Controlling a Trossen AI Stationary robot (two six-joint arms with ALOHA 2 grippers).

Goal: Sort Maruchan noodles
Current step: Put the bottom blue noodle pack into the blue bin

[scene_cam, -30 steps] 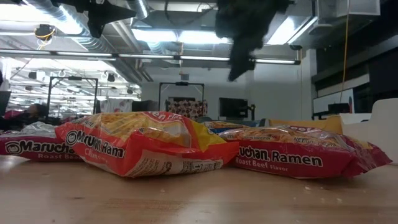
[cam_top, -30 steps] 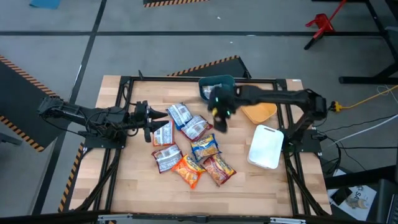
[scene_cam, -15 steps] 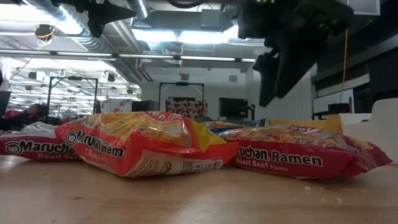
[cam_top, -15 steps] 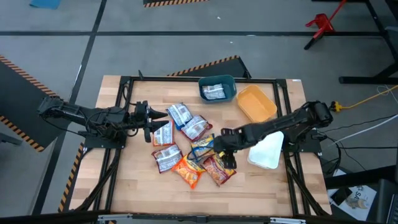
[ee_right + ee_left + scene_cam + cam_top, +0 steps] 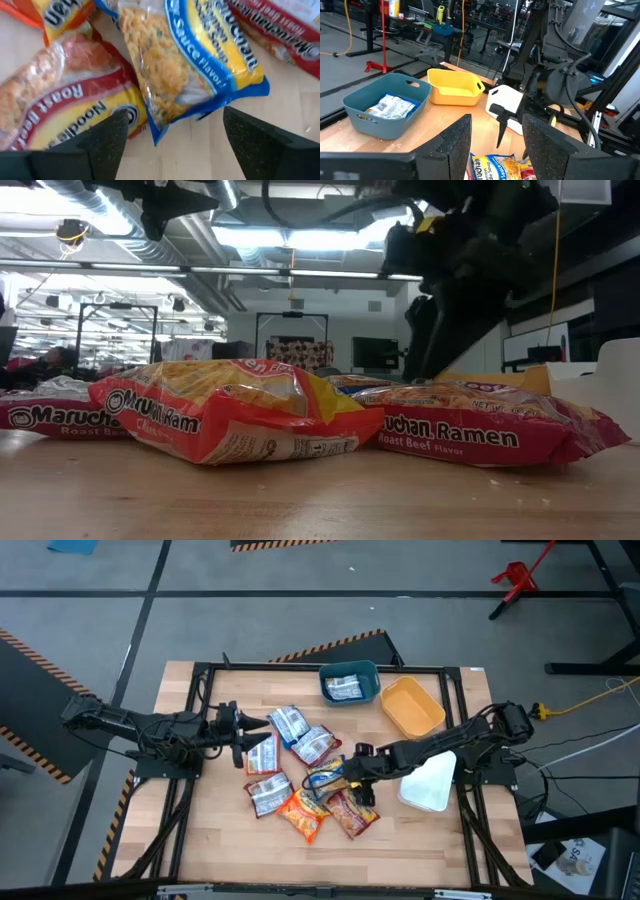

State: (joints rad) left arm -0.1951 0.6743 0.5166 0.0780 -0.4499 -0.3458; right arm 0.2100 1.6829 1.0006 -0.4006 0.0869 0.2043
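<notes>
Directly beneath the open right gripper lies a blue-and-yellow packet.

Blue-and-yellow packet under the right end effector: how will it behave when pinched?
The blue-and-yellow packet looks glossy, so probably slippery. Its wrapper crinkles loosely over a noodle block, so likely light, with floppy edges. It overlaps the roast beef packet, which may shift.

In the low view the front orange packet reads "Maruchan Ramen"; the red packet at 3 o'clock of it reads "Ramen, Roast Beef Flavor"; the red packet at 9 o'clock reads "Maruchan"; in the right wrist view the blue-and-yellow packet reads "Sauce Flavor"; the red-and-silver packet reads "Roast Beef".
</notes>
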